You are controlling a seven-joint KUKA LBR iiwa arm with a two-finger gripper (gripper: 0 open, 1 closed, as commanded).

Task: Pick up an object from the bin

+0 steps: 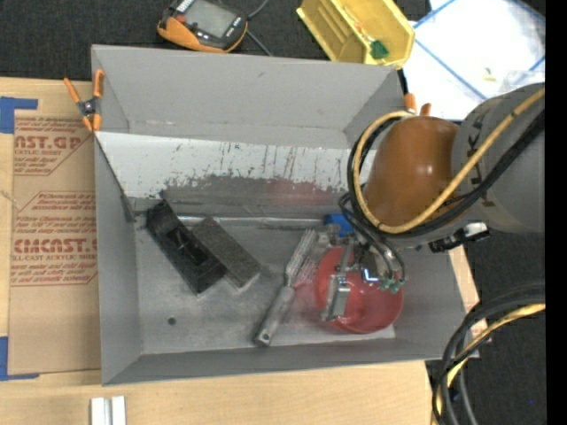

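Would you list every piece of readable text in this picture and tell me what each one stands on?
"CAST. GP", red print on the brown cardboard sheet left of the grey metal bin.
"CELL-CAST ACRYLIC SHEET", lower on it.
Its small diamond print: too blurred.
Black letters on the grey robot arm: partly hidden, unreadable.
Orange-and-black handheld device: screen unreadable.
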